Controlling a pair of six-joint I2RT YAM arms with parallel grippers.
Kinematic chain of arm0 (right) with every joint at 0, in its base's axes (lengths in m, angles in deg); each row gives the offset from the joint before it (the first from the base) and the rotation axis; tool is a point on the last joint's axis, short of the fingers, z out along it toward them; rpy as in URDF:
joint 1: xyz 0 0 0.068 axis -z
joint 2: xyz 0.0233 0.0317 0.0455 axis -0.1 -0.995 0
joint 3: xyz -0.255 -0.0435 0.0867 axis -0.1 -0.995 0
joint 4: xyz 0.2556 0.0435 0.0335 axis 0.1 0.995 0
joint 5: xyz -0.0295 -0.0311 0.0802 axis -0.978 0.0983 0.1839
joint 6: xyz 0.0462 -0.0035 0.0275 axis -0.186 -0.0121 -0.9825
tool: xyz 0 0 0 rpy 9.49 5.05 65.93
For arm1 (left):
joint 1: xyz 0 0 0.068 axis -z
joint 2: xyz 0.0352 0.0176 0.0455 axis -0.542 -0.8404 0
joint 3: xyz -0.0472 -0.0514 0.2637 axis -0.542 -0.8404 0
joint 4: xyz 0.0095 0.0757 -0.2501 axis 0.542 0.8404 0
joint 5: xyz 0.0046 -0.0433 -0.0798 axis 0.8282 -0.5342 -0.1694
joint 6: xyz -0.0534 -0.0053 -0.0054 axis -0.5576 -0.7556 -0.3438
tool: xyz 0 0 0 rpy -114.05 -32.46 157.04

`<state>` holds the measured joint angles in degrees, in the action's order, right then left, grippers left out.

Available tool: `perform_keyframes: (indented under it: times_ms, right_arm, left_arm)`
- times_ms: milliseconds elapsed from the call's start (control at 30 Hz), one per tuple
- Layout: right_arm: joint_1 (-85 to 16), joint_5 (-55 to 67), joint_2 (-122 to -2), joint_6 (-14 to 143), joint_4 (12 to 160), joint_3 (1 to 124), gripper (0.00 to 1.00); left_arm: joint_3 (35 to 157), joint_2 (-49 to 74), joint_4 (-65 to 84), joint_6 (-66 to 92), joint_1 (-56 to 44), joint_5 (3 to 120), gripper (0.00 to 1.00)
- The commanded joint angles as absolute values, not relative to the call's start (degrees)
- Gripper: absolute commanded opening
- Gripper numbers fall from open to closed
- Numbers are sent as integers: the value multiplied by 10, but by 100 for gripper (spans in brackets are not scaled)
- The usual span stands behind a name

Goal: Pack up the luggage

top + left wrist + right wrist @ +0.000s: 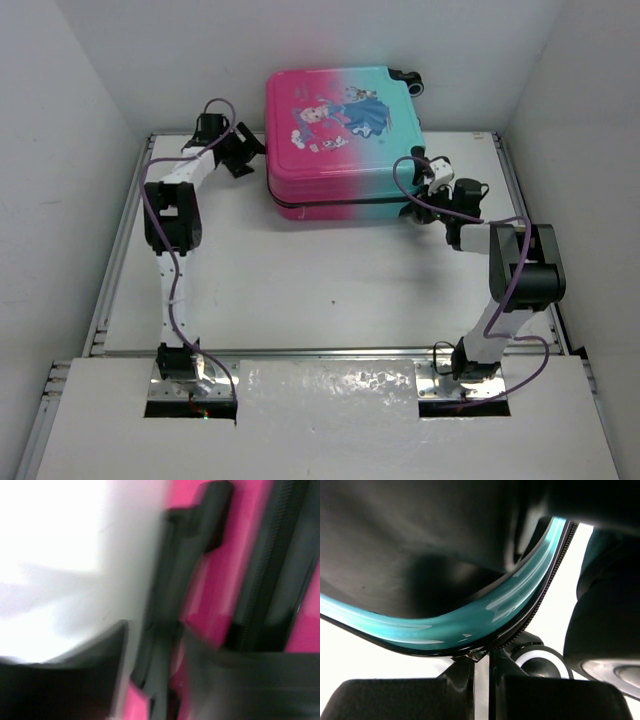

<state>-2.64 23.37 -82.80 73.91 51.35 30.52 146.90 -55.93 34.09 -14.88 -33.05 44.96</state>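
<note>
Right gripper [487,672]: fingers pressed together, only a thin slit between them. A small metal tab sits at their tips, right on the zipper [545,590]. Whether it is pinched cannot be told.

Just above the tips curves the teal corner of the luggage [470,625], with a wheel [540,660] close to the right.

Left gripper [155,635]: view blurred. Fingers stand partly spread, with a black handle-like strip [175,580] running up between them. A pale gap shows on the strip's left side, so it does not look clamped.

Overhead: the luggage [340,130] lies flat and shut in the upper centre of the frame, at the far end of the table [300,290].
- Long axis runs left to right, pink end left, teal wheeled end right.
- Left gripper [240,152] is at the pink end, right gripper [437,172] at the lower-right teal corner.

Judgement: the next move turns on the zip seam, which leads up and away from the right claw along the wheeled end. The right arm is the better placed to work it. The left can steady the pink end.
</note>
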Motion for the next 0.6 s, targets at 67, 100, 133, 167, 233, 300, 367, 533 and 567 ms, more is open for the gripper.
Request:
perform_keyframes:
  times_ms: [67,100,133,167,233,300,367,533,567]
  right_arm:
    - [-81,134,-817,758,376,405,0]
    - [-107,149,-809,761,383,416,0]
    - [-121,156,-805,764,407,421,0]
    - [-132,170,-800,771,411,426,0]
    - [-169,170,-787,787,446,440,0]
    - [-203,157,-780,800,461,446,0]
    - [-222,138,-771,781,456,437,0]
    - [-281,139,-787,761,447,433,0]
    - [-291,143,-794,757,449,439,0]
  left_arm:
    - [1333,-380,281,-183,-408,618,100]
    - [1329,-364,295,-191,-417,631,100]
    - [1329,-347,315,-197,-427,646,100]
    - [1330,-314,351,-205,-445,681,100]
    - [1321,-275,375,-214,-459,710,100]
    - [1270,-206,362,-197,-461,718,100]
    - [1182,-121,332,-198,-439,698,100]
    - [955,74,247,-210,-255,756,100]
    - [933,87,204,-217,-224,761,100]
